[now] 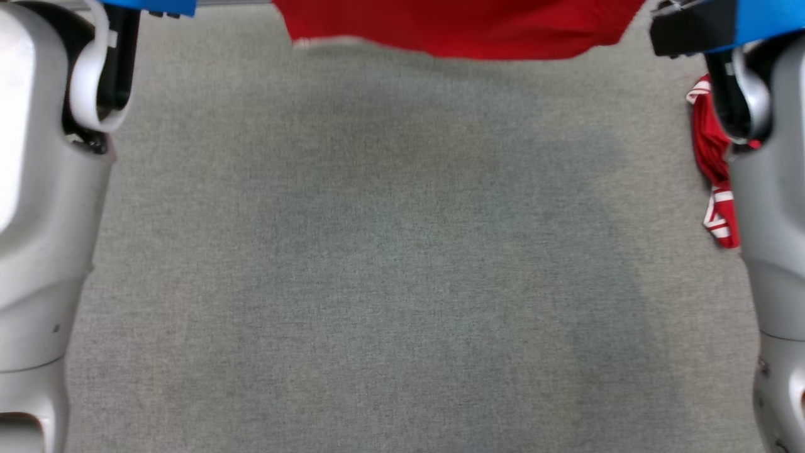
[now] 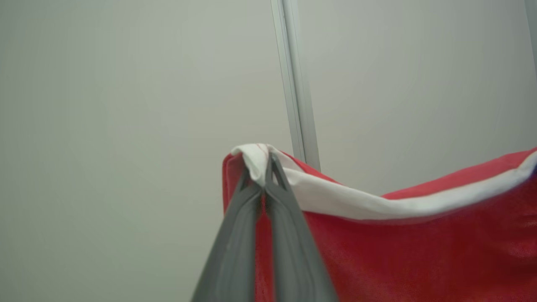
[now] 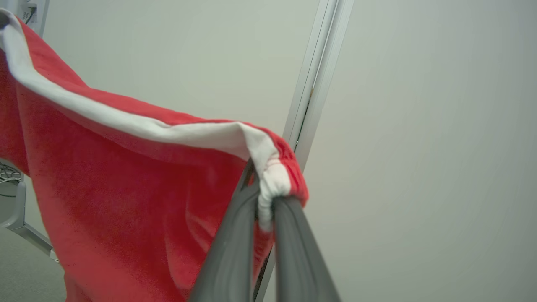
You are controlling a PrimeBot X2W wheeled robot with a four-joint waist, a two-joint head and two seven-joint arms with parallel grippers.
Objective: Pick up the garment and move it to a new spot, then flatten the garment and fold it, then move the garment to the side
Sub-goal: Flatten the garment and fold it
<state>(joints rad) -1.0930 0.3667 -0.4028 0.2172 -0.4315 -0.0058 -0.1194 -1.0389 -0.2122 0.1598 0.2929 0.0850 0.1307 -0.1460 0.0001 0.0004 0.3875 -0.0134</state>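
A grey felt-like surface (image 1: pixel 402 251) spreads out below a pale wall (image 2: pixel 126 105) split by 1 metal strip (image 2: pixel 298 84). 1 red garment (image 1: pixel 459 28) with a white band hangs above the surface's far edge, stretched between 2 grippers. The left gripper (image 2: pixel 260 167) and right gripper (image 3: pixel 266 191) are each clamped on 1 corner. 1 other red-and-white cloth (image 1: pixel 710 163) lies at the surface's right edge.

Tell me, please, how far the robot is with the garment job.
Done: the red garment is picked up and hangs over the grey table. In hand: the left tool and the right tool are each shut on a corner of its white-trimmed edge, spreading it between them. Left: laying it down, flattening, folding, moving it aside.
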